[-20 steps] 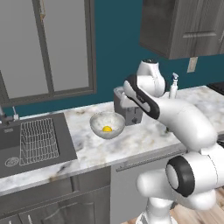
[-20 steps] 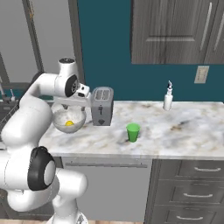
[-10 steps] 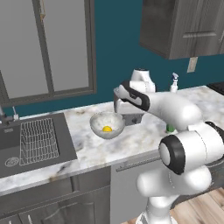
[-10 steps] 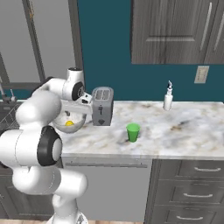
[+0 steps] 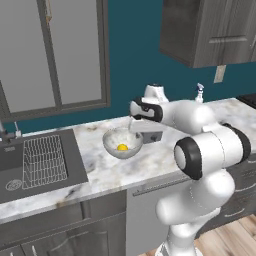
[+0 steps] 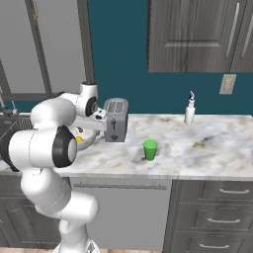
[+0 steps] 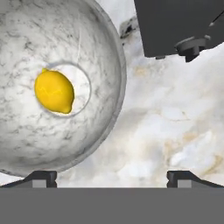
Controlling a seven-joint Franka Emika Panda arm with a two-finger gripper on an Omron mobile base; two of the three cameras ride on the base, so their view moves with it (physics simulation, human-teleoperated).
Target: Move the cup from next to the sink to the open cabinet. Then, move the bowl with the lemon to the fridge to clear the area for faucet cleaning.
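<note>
The counter is the biggest thing here, a long top of pale marbled stone. At its left end the sink is set in, dark grey, with a wire rack inside it. High on the wall a grey cabinet is seen, and its doors look shut in these pictures, so it cannot be told from here which cabinet is the open one.

The white arm is stretched out over the counter towards the sink end. Under its hand sits the bowl, wide and pale, and it rests on the counter between the sink and the toaster. The bowl is near the sink but is not touching it.

The cup is found standing upright on the counter, well apart from the bowl, on the far side of the toaster. It is not in any cabinet. So the first job looks not done yet, though the arm is busy at the bowl.

The gripper is held just above the bowl's rim, with the jaws spread wide and nothing between them. One fingertip is over the edge of the bowl and the other is over bare counter, so a grab at the rim seems to be planned.

The lemon is lying in the middle of the bowl, small and yellow. Nothing has been put away so far, so both jobs are left to do.
</note>
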